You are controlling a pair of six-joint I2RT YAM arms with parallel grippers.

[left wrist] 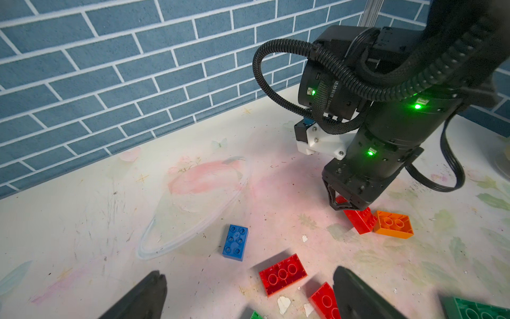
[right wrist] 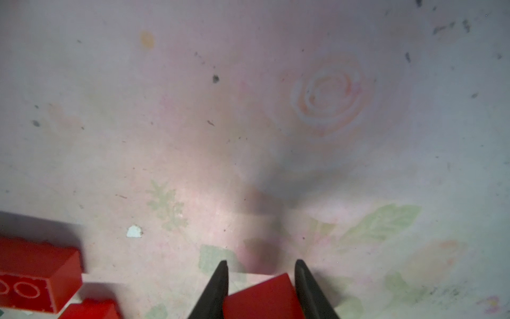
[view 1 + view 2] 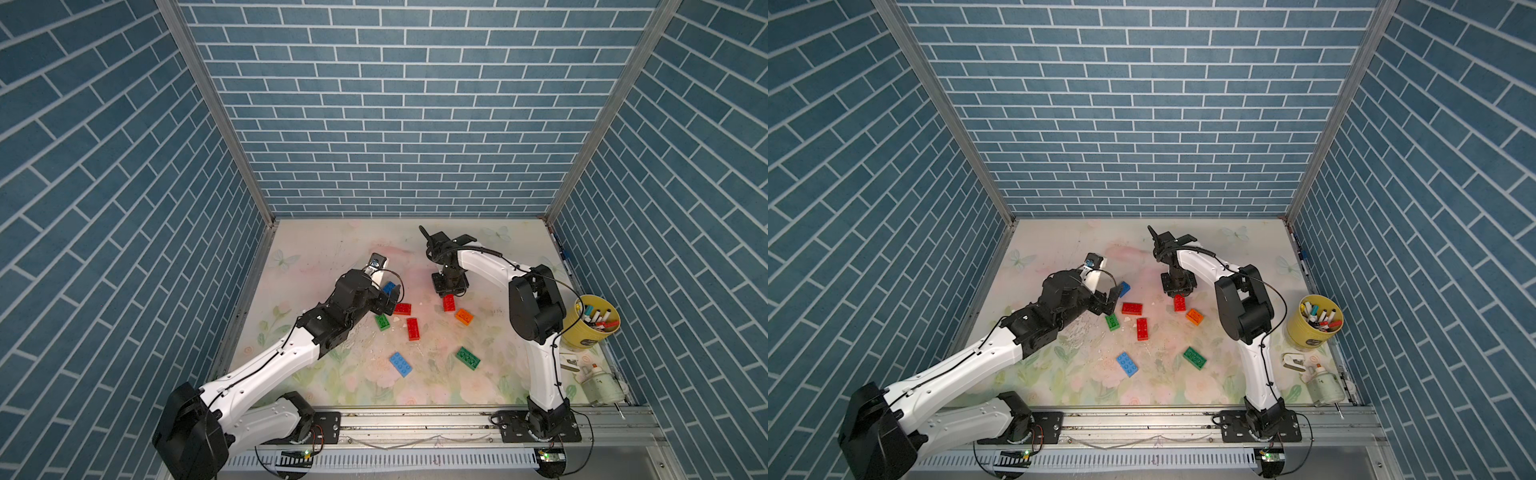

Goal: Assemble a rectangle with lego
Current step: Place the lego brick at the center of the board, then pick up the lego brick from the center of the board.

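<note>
Lego bricks lie scattered on the floral table. My right gripper (image 2: 260,265) is shut on a red brick (image 2: 262,298), held low over the table beside an orange brick (image 3: 464,316); in both top views this red brick (image 3: 1179,302) pokes out under the gripper. My left gripper (image 1: 248,272) is open and holds nothing. It hovers over a blue brick (image 1: 235,242) and an upside-down red brick (image 1: 283,274). Another red brick (image 3: 412,328), a small green brick (image 3: 382,322), a longer green brick (image 3: 468,358) and a light blue brick (image 3: 401,364) lie nearer the front.
A yellow cup of markers (image 3: 596,324) stands at the right edge, with a white bottle (image 3: 598,384) and a small white tool (image 3: 569,361) in front of it. Blue brick-patterned walls close in the table on three sides.
</note>
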